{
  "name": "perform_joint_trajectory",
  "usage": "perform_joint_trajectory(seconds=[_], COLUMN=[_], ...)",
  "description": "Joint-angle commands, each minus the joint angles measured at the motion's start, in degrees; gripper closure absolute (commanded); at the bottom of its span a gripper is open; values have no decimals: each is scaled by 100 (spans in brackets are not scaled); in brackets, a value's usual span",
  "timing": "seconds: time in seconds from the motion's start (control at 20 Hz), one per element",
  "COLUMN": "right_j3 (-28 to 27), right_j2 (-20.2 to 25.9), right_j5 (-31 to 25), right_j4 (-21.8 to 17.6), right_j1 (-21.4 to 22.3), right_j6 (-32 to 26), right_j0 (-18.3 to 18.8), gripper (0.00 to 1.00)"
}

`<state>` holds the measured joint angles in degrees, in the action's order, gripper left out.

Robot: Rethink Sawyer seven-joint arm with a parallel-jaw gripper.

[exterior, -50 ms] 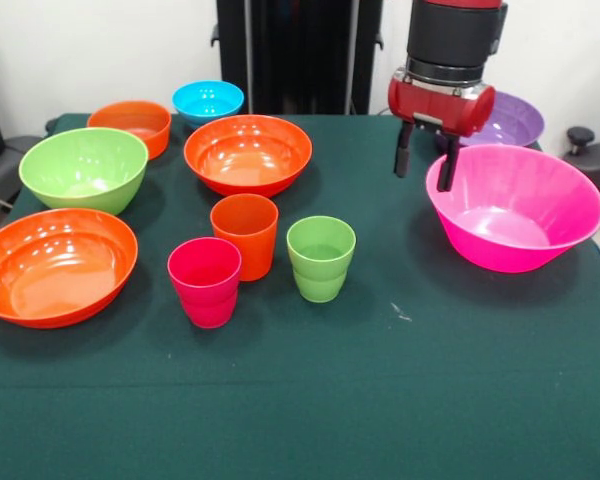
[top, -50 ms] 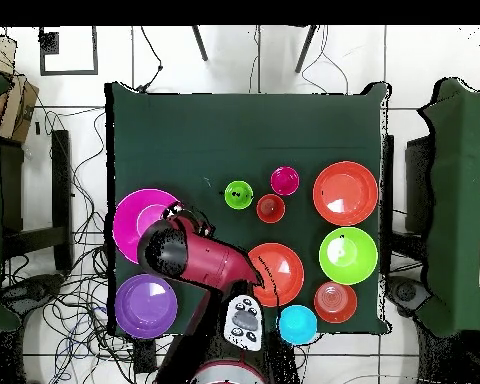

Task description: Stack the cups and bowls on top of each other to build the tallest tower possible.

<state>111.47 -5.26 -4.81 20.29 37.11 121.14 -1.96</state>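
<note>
Gripper (exterior, -50 ms: 423,167) fingers spread, holding nothing, hanging over the left rim of the pink bowl (exterior, -50 ms: 515,207); purple bowl (exterior, -50 ms: 512,120) just behind it, three cups (exterior, -50 ms: 245,235) well off to the side.

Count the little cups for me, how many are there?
3, all upright together mid-table in the front view: the magenta-red cup nearest the camera, the orange cup just behind it, and the light green cup to their right. None look hidden.
</note>
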Motion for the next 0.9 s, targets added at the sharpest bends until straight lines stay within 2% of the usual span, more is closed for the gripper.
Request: perform_joint_trajectory(seconds=[0.05,0.3,0.55,0.9], right_j3=[284,250,167,-200], right_j2=[734,873,881,861], right_j5=[200,539,623,1027], right_j4=[152,74,69,-57], right_j1=[-61,-328,-449,-1002], right_j6=[1223,1241,1194,1018], right_j0=[-35,37,44,183], gripper=[0,0,0,0])
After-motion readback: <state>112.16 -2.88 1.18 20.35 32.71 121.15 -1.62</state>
